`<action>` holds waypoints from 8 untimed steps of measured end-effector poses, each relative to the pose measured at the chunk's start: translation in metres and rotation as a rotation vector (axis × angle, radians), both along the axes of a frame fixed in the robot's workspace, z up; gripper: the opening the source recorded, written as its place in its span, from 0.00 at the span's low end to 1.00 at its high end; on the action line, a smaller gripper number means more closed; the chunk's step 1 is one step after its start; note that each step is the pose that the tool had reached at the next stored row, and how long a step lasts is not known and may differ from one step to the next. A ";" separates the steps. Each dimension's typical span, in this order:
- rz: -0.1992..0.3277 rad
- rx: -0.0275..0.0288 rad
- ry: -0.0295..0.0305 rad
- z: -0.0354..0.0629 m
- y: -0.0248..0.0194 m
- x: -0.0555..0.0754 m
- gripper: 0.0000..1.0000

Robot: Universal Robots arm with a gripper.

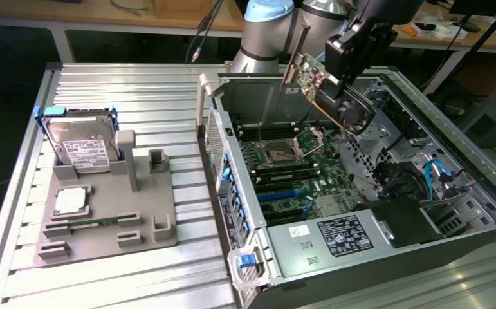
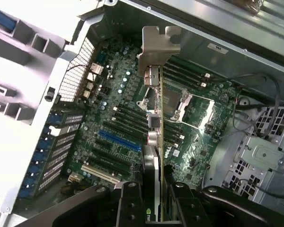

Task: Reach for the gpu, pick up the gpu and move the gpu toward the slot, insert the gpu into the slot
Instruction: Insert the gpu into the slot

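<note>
1. Green board, silver bracket and round black fan: the gpu (image 1: 314, 71) hangs tilted in the air over the open computer case (image 1: 488, 219), toward twelve o'clock of the motherboard (image 1: 286, 174) in the exterior view.
2. The gripper (image 1: 344, 72) pinches the card across its flat faces.
3. From the wrist, the gpu (image 2: 154, 142) runs edge-on between the two black fingers (image 2: 128, 203), with its bracket at the end away from them.
4. Below it the expansion slots (image 2: 116, 137) lie well apart from the card's edge.
5. At nine o'clock of the case, a hard drive (image 1: 80, 145) leans in a grey holder (image 1: 101, 225).
</note>
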State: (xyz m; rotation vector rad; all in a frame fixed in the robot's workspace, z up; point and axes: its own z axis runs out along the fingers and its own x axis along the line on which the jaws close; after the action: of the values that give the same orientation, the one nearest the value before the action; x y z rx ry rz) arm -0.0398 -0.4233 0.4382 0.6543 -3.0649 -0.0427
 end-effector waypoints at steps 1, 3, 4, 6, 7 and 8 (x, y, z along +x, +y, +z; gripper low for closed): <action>0.019 0.0000 0.0000 -0.0001 0.0000 0.000 0.27; 0.055 -0.0001 0.0000 -0.0002 0.0000 0.000 0.27; 0.074 -0.0001 0.0000 -0.0004 0.0000 0.000 0.27; 0.110 -0.0001 0.0000 -0.0006 0.0000 0.000 0.27; 0.128 -0.0001 0.0000 -0.0007 0.0000 0.000 0.27; 0.146 -0.0001 0.0000 -0.0009 0.0000 0.000 0.27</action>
State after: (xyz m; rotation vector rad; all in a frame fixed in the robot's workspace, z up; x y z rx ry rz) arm -0.0397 -0.4233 0.4373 0.8760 -3.0070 -0.0416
